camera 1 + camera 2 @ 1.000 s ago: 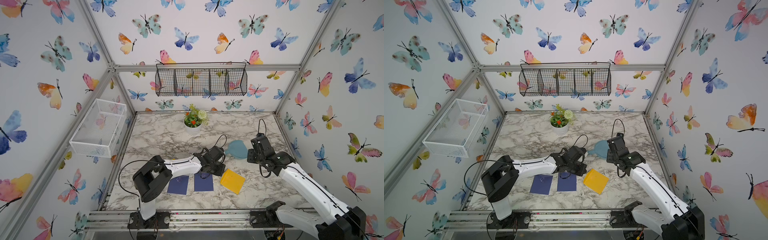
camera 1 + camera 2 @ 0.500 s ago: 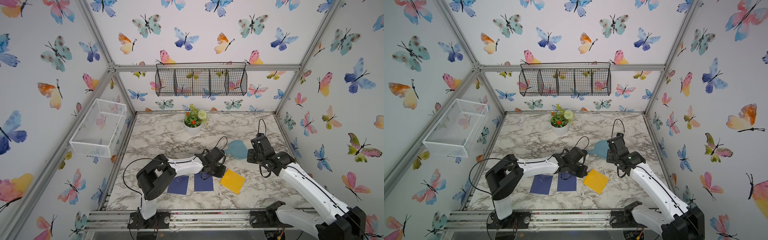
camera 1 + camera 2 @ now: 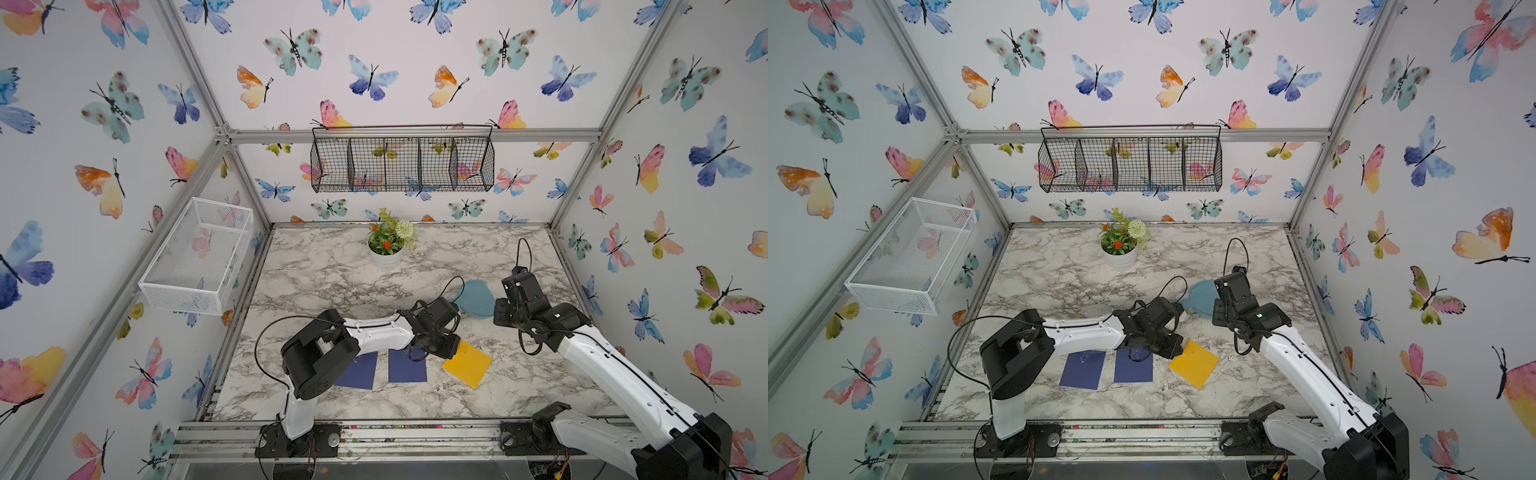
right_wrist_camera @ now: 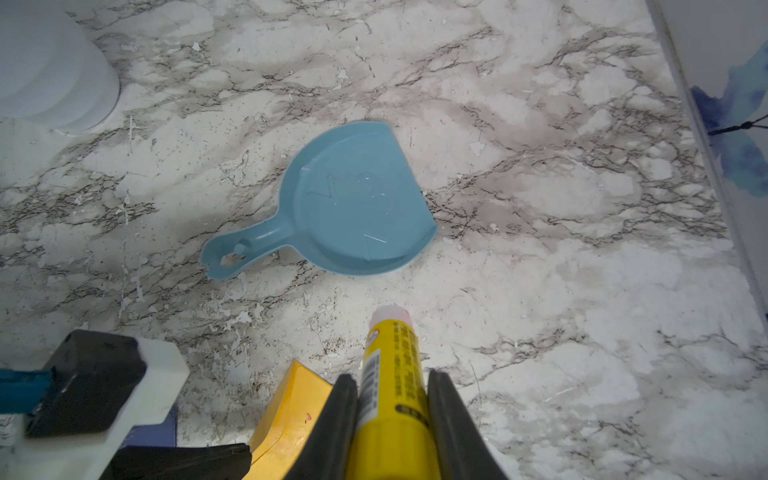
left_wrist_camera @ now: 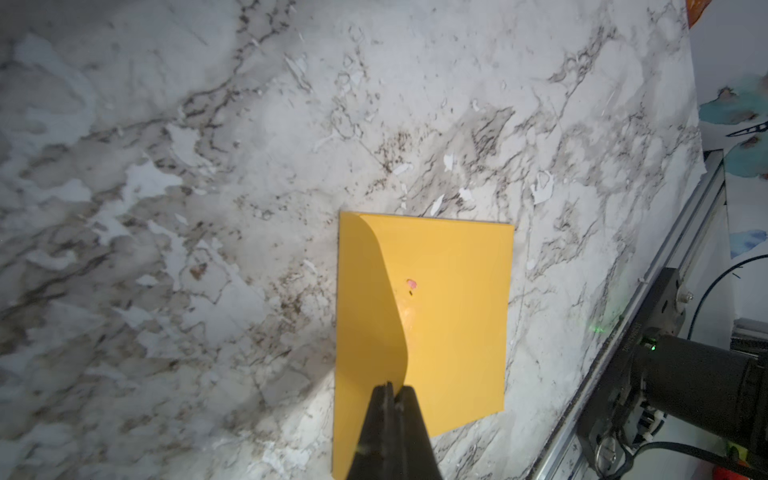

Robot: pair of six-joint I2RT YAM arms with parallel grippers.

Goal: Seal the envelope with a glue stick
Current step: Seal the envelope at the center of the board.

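Both top views bright, evenly lit, wide-angle bending at edges; soft shadows on marble table (image 3: 332, 282). Left wrist view dimmer, raised flap shading yellow envelope (image 5: 457, 311), faint glare spot. Right wrist view: dustpan (image 4: 357, 199) sharp, glue stick (image 4: 390, 374) slightly soft.

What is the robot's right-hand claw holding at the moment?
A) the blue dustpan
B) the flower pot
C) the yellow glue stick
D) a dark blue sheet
C: in the right wrist view the right gripper has its jaws clamped on the glue stick, while the blue dustpan lies apart, untouched; the left gripper pinches the flap of the yellow envelope.
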